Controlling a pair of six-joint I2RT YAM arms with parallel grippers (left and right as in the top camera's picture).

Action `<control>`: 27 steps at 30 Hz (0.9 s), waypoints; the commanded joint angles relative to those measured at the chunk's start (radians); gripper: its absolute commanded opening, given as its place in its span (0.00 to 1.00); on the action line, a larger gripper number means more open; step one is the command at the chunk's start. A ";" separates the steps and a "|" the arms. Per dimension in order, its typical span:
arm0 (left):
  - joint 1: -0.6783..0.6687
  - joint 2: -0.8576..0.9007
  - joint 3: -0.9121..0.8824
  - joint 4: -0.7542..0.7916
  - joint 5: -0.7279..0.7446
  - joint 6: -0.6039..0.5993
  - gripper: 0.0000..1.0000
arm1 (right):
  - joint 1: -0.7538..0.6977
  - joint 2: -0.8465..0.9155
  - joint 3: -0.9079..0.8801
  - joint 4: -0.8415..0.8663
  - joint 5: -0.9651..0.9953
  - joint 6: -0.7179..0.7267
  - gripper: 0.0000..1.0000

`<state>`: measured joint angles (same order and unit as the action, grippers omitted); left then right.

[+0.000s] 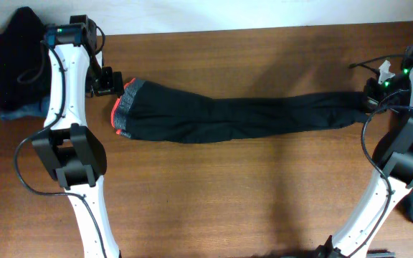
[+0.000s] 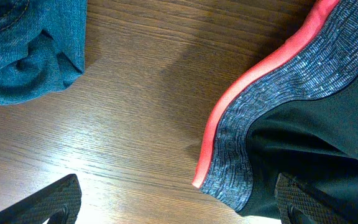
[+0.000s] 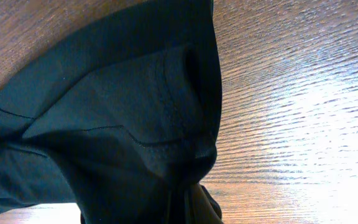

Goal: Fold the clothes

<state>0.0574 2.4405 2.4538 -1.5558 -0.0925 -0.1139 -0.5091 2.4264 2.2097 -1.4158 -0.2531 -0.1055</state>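
At the far left, a heap of dark clothes lay on the table beside a bunch of blue denim jeans. Just right of it, the left gripper hung with its jaws spread wide and empty, straddling the edge of the grey, red-trimmed waistband. From there the long black trousers lay stretched across the table to the right, where the right gripper was clamped tight on the leg end.
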 commanded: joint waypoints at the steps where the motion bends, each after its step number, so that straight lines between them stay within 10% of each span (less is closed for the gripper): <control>1: 0.003 -0.029 0.017 -0.001 0.010 -0.009 0.99 | 0.026 0.005 0.028 -0.009 -0.006 0.011 0.04; 27: 0.003 -0.028 -0.031 0.026 0.011 -0.009 0.99 | 0.480 -0.001 0.028 -0.064 0.441 0.116 0.04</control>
<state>0.0574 2.4405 2.4508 -1.5425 -0.0925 -0.1139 -0.0837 2.4264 2.2105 -1.4620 0.1299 -0.0177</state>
